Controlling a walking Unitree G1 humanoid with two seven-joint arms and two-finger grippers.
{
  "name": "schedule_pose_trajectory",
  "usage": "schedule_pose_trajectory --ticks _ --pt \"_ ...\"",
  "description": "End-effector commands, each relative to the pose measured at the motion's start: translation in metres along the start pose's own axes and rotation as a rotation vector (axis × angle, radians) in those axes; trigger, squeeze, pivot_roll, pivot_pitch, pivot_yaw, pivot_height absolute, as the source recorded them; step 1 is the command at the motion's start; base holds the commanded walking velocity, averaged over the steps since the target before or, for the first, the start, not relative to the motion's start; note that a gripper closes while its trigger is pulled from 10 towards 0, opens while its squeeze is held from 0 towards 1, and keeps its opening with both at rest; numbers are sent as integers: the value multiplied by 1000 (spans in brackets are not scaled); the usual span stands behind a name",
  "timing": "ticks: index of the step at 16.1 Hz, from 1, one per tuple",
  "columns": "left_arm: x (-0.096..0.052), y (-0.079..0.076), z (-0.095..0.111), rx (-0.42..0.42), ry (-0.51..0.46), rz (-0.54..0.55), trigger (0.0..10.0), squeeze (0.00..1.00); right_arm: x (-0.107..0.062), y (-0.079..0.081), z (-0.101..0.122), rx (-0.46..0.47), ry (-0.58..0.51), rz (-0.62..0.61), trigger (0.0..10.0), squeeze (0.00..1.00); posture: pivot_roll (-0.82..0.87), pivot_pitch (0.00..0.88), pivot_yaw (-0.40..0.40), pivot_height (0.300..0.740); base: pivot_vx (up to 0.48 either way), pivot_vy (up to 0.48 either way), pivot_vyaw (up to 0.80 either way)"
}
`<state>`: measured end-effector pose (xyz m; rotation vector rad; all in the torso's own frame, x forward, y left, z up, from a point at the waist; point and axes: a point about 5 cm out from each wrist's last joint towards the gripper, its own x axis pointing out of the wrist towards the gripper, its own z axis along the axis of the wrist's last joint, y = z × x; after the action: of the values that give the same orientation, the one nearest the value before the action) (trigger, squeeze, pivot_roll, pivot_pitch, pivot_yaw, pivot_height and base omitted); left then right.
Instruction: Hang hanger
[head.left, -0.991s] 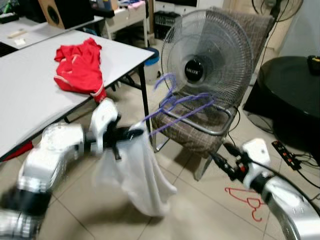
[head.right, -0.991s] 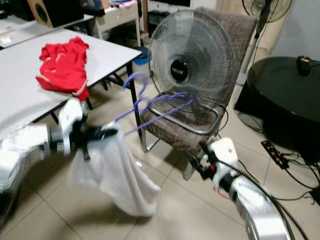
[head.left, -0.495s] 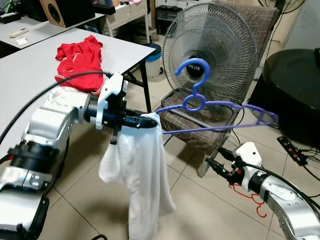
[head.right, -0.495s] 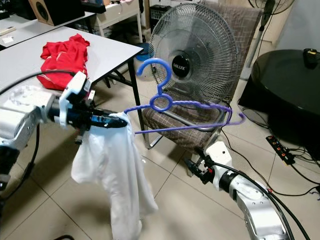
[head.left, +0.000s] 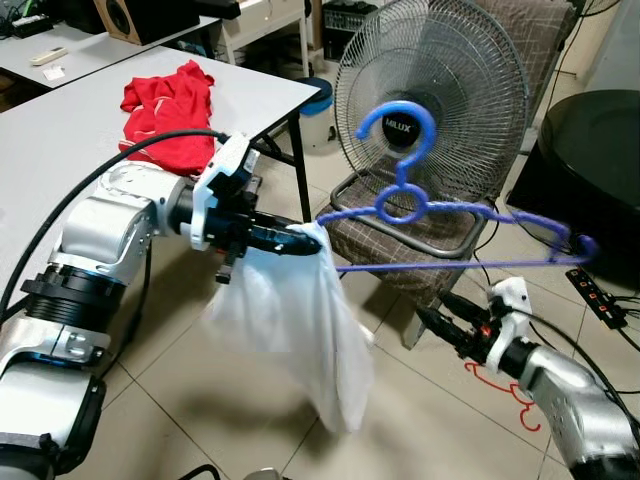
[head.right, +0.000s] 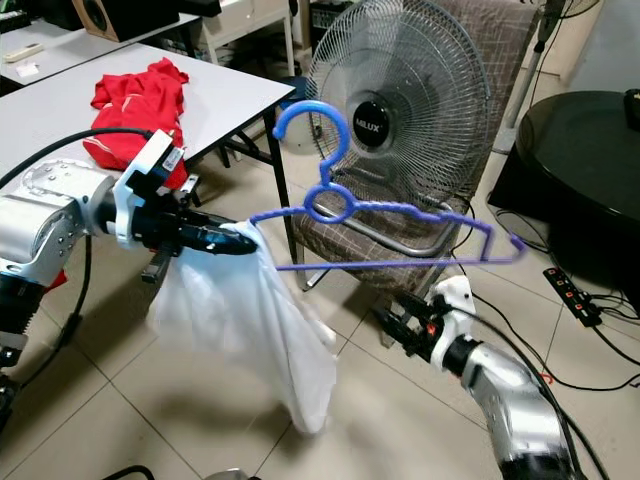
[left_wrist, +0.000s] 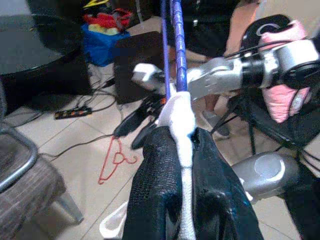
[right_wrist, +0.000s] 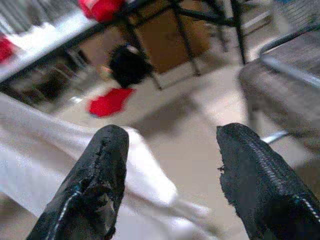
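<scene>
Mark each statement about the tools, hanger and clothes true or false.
1. The left tool grips the white garment at one end of the blue hanger. True.
2. The right tool holds the hanger's other end. False: it is open, below the hanger.
3. The red garment lies on the grey table. True.
4. A red hanger hangs on the fan. False: it lies on the floor.

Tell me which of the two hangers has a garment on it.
The blue hanger, held up by the left gripper, carries a white garment at its gripped end. The red hanger lies bare on the floor tiles beside the right gripper.
</scene>
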<state>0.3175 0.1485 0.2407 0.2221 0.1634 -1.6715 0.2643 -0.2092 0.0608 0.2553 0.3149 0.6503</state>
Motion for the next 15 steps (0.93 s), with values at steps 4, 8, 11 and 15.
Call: schedule_pose_trajectory --ticks 4,8,11,15 --pt "7 -7 21 60 -30 -75 0 0 10 -16 6 33 2 25 10000 1000 99 76 81 740 0 0 0" --pt "18 -13 30 80 -29 -147 0 0 11 -14 17 -81 109 219 10000 1000 124 107 59 740 0 0 0" --pt "28 -14 33 100 12 -176 0 0 9 -7 30 -303 194 406 10000 1000 141 151 35 740 0 0 0" --pt "35 -12 35 112 14 -179 0 0 19 10 35 -551 227 553 10000 0 129 162 35 740 0 0 0"
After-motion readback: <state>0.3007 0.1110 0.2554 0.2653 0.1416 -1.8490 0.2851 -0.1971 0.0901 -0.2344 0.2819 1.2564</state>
